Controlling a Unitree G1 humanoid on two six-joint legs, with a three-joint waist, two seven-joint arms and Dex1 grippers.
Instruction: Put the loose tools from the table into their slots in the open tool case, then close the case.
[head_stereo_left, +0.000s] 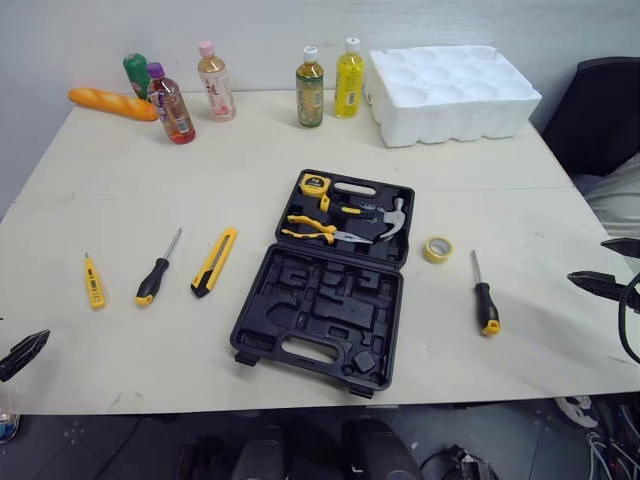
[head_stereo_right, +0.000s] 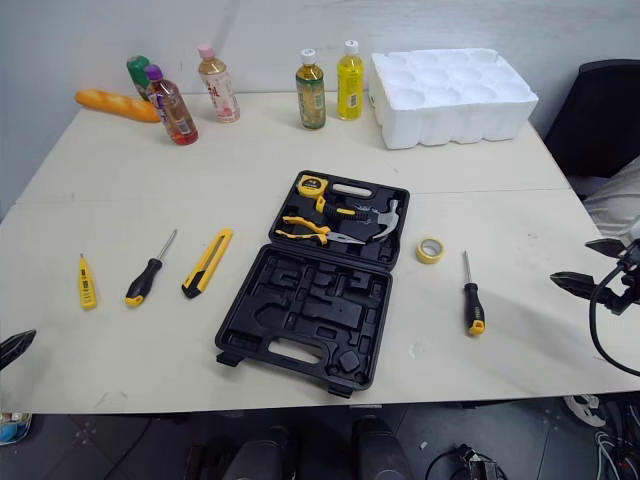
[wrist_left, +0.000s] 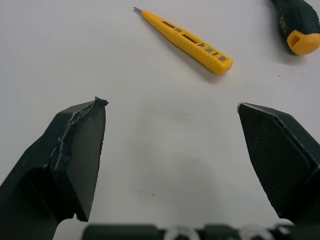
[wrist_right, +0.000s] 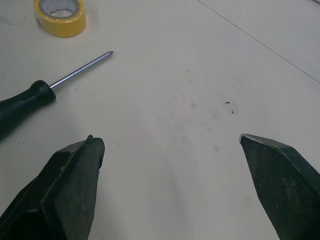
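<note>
Case (head_stereo_left: 320, 300), black plastic, lies wide open at the middle of a pale table (head_stereo_left: 120, 190); its near half is bare moulded slots; its far half holds a yellow tape measure (head_stereo_left: 314, 184), pliers (head_stereo_left: 315, 230) and a hammer (head_stereo_left: 385, 218). Loose to its left lie a yellow utility knife (head_stereo_left: 214, 262), a black-handled screwdriver (head_stereo_left: 157, 270) and a yellow tester pen (head_stereo_left: 93, 281); to its right, a roll of yellow tape (head_stereo_left: 437, 249) and a second screwdriver (head_stereo_left: 483, 295), none touching the case. Left gripper (wrist_left: 170, 102) hangs over bare table near the tester pen, fingers spread wide and holding nothing; right gripper (wrist_right: 168, 138) is likewise spread and empty, near the second screwdriver's tip. Along the far edge stand five bottles (head_stereo_left: 310, 88), a bread loaf (head_stereo_left: 112, 103) and a white foam tray (head_stereo_left: 452, 92); behind is a plain light wall, with a dark chair (head_stereo_left: 595, 115) to the right.
</note>
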